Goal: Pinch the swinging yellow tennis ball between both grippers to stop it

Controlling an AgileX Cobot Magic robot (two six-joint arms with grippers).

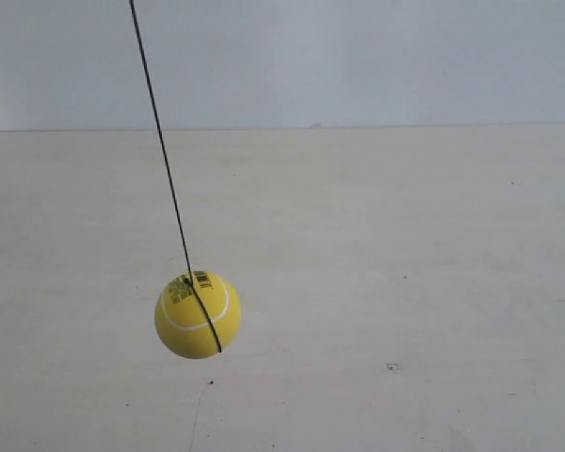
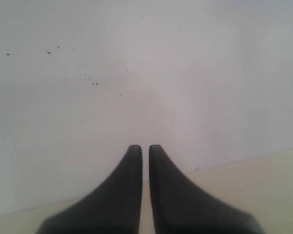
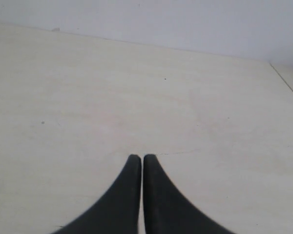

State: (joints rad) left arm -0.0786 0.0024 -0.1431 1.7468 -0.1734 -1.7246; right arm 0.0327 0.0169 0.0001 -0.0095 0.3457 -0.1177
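Note:
The yellow tennis ball [image 1: 198, 314] hangs from a slanted black string [image 1: 160, 141] above the pale table, left of centre in the exterior view; a white seam and black print show on it. Neither arm appears in that view. In the left wrist view my left gripper [image 2: 145, 148] is shut, its two black fingers nearly touching, with only a white wall and a strip of table ahead. My right gripper [image 3: 142, 158] is shut too, over bare tabletop. Both wrist views lack the ball.
A pale wooden table [image 1: 405, 245] runs back to a white wall [image 1: 358, 56]. In the right wrist view the table's edge [image 3: 285, 83] shows at one corner. Dark specks mark the wall [image 2: 90, 80] facing the left gripper.

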